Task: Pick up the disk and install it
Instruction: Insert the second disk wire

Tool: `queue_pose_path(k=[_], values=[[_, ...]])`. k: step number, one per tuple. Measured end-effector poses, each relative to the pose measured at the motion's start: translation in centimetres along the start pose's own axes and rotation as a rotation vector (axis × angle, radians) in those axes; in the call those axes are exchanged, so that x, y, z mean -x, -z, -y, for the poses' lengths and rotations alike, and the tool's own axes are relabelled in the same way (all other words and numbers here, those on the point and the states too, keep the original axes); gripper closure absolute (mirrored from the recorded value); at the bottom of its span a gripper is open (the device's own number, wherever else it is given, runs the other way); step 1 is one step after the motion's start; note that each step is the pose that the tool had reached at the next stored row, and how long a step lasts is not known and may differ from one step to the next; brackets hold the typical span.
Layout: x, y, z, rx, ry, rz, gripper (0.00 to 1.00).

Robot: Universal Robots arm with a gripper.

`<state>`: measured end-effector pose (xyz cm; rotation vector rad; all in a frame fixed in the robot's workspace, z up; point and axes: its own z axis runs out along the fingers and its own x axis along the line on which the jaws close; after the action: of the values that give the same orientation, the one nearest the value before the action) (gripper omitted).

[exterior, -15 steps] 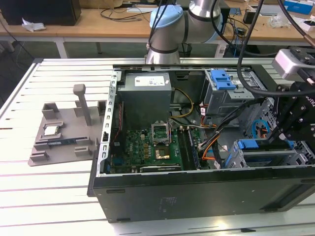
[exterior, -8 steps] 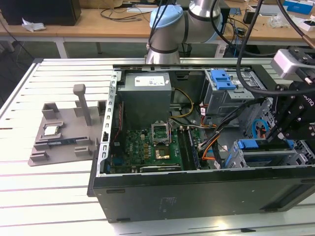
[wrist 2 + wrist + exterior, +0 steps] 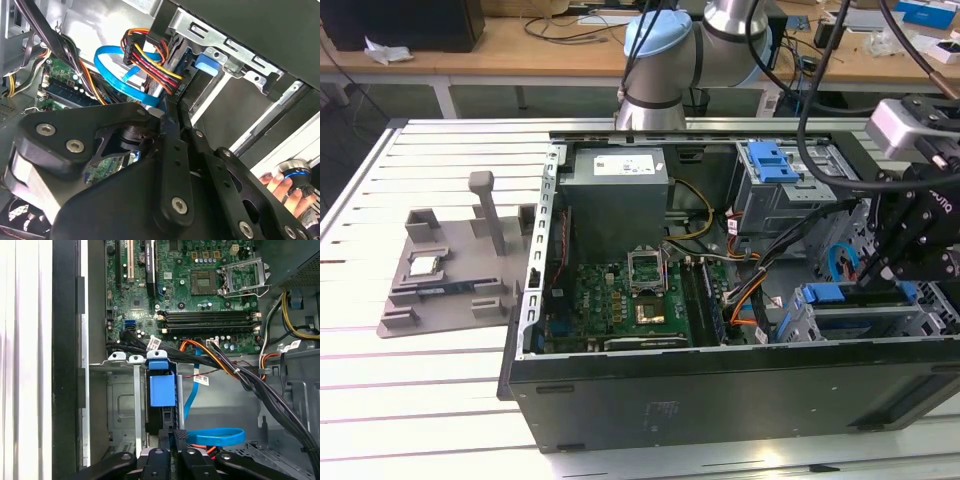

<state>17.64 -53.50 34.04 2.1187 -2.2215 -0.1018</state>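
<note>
The disk [image 3: 161, 390] sits on edge in the drive bay [image 3: 122, 405] at the case's [image 3: 720, 400] front corner, pincer [image 3: 167, 452] clamped on its end; cables [image 3: 220, 360] run just beside. I'd keep it square to the bay rails; push gently so nothing snags.

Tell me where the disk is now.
In the first wrist view the disk stands in the grey drive cage, between the motherboard and the gripper.
</note>
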Motion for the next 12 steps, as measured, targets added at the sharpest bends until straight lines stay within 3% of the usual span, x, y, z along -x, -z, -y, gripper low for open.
queue_pose_path(k=[7, 8, 9, 12], values=[[0.01, -0.27, 0.02, 0.0004, 0.0, 0.0025, 0.83], [0.01, -0.23, 0.01, 0.0003, 0.0, 0.0014, 0.76], [0.01, -0.05, 0.0, 0.0001, 0.0, -0.0002, 0.76], [0.01, 1.51, -0.15, 0.0001, 0.0, 0.0, 0.76]])
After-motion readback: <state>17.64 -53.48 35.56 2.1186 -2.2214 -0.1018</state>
